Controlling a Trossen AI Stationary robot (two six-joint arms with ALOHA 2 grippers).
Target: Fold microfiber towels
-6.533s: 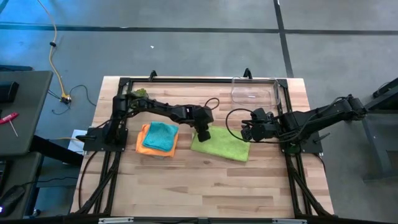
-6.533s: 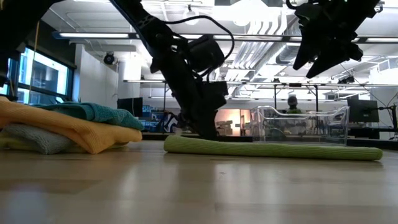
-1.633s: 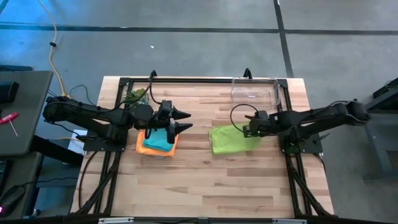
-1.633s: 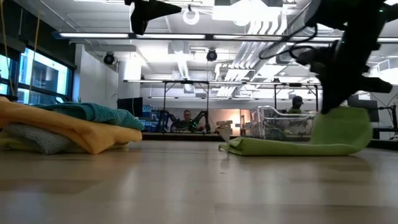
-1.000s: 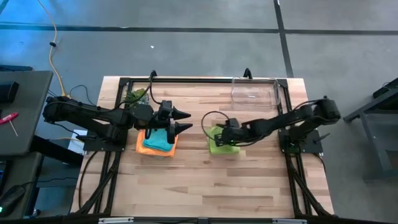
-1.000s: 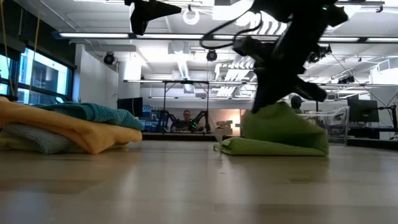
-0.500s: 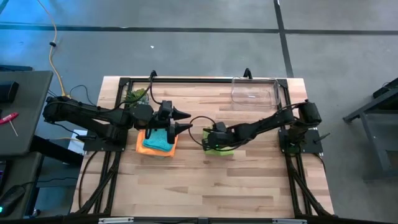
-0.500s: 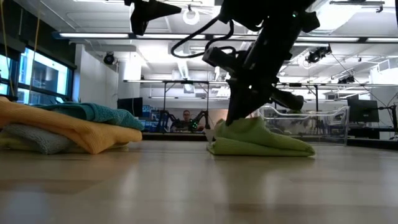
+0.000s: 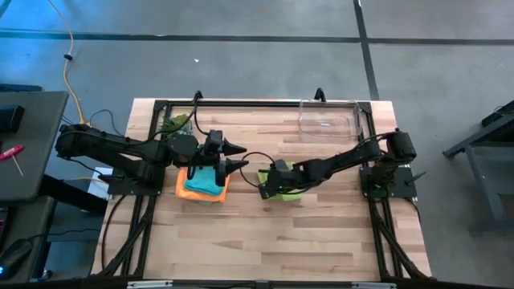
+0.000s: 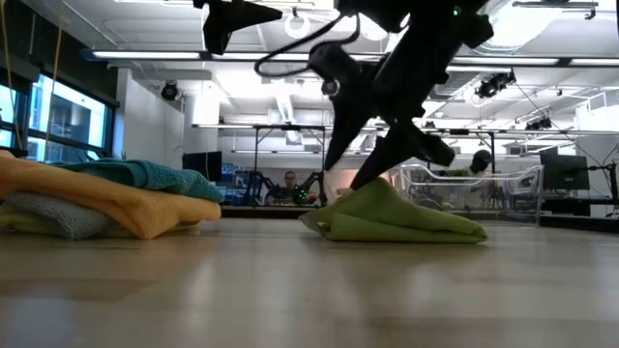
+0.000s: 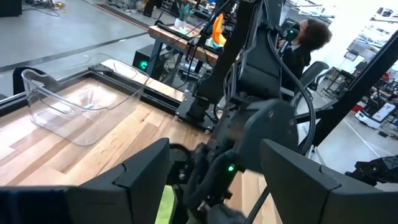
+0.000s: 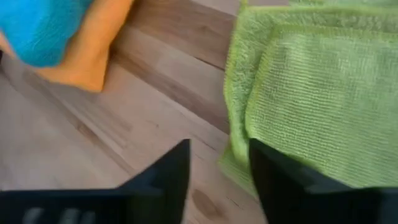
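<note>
A lime green towel (image 9: 287,190) lies folded on the table's middle; the right wrist view shows its stacked layers (image 12: 311,87). My right gripper (image 9: 267,181) stands open over its left edge, fingers slanting down (image 12: 217,180). In the low view the towel (image 10: 406,222) humps up under those fingers. To the left a teal towel (image 9: 206,177) lies on an orange one (image 9: 188,190), and a grey one (image 10: 48,217) sits low in that stack. My left gripper (image 9: 239,156) hangs open in the air above the stack's right side (image 11: 214,186). My right gripper stands open at the lime green towel's folded-over left edge (image 12: 239,124), coming from the right and slanting down. The towel's raised hump (image 10: 377,191) reaches up to a fingertip. I cannot tell whether they touch.
A clear plastic bin (image 9: 328,119) stands at the far right corner. A small green spiky object (image 9: 177,123) sits at the far left. Black frame rails (image 9: 257,102) run along the table's edges. A person (image 11: 305,40) shows in the room beyond.
My right gripper has gone toward the table's left edge and slightly down, drawing the lime green towel's right part over its left part. The towel now lies folded narrower, its hump lower. The gripper's fingers have then opened.
</note>
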